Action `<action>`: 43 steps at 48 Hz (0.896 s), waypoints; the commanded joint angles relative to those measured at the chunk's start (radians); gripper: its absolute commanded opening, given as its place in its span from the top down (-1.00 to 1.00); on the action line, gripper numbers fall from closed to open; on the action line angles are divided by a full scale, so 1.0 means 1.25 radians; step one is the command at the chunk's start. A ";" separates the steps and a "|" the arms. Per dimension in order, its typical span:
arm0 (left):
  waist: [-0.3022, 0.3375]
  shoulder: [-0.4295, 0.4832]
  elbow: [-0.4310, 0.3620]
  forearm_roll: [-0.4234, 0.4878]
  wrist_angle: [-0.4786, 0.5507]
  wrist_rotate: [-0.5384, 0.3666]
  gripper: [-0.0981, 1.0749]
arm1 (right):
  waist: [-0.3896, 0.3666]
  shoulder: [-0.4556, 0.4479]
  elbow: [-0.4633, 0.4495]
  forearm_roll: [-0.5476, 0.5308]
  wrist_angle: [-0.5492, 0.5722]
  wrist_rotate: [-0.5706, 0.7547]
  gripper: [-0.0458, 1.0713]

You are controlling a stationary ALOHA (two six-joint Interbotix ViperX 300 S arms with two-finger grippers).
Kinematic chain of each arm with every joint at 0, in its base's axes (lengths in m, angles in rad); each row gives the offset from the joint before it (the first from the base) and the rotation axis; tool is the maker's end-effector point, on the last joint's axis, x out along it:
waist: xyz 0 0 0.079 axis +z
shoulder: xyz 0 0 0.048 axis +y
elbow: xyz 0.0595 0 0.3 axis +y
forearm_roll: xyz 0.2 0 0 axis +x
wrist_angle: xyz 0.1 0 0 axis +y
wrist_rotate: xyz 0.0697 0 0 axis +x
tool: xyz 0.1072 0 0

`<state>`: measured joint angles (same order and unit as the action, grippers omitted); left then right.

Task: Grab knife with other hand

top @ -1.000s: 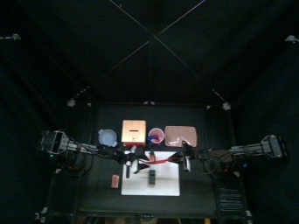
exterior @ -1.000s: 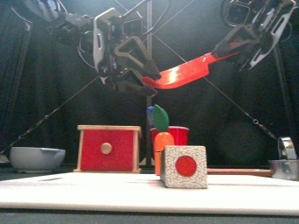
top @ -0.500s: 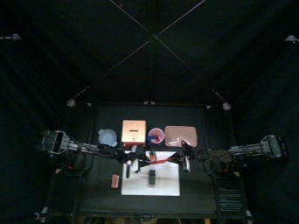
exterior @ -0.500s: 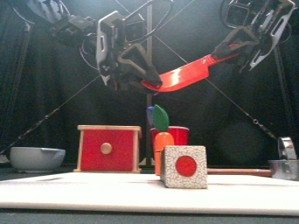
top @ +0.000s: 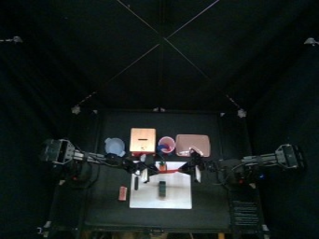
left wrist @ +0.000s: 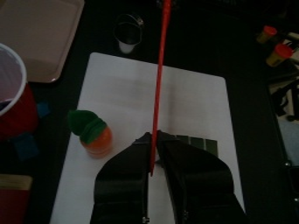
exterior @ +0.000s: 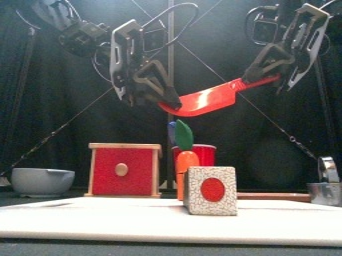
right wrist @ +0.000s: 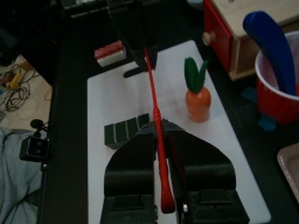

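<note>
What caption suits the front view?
Both grippers, left and right, hold a red knife above the table.

Dim all round, black curtains (top: 50, 75) swallowing the light. Dark curtain hangs high up in the front view. The white board (left wrist: 222, 114) catches the brightest light. Top view murky, table (top: 112, 126) tiny; wrist views soft.

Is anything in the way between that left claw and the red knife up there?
Nothing visible does. The knife, held in the air by the right gripper, reaches right into the left gripper.
</note>
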<state>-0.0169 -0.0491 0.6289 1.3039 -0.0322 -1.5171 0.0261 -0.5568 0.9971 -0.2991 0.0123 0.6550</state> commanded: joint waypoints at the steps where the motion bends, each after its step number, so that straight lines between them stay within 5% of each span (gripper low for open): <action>1: 0.006 -0.009 -0.012 0.013 0.000 -0.002 -0.07 | 0.004 0.013 -0.025 0.017 0.027 0.002 0.44; 25: -0.026 -0.015 0.036 -0.001 0.005 -0.006 -0.06 | 0.063 0.142 -0.098 0.059 0.128 0.004 0.52; 43: -0.088 -0.017 0.043 0.013 0.115 -0.006 -0.06 | 0.096 0.209 -0.166 0.050 0.218 0.001 0.52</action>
<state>-0.1227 -0.0506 0.6918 1.3131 0.1074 -1.5232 0.1427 -0.2884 0.8130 -0.2378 0.2838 0.6519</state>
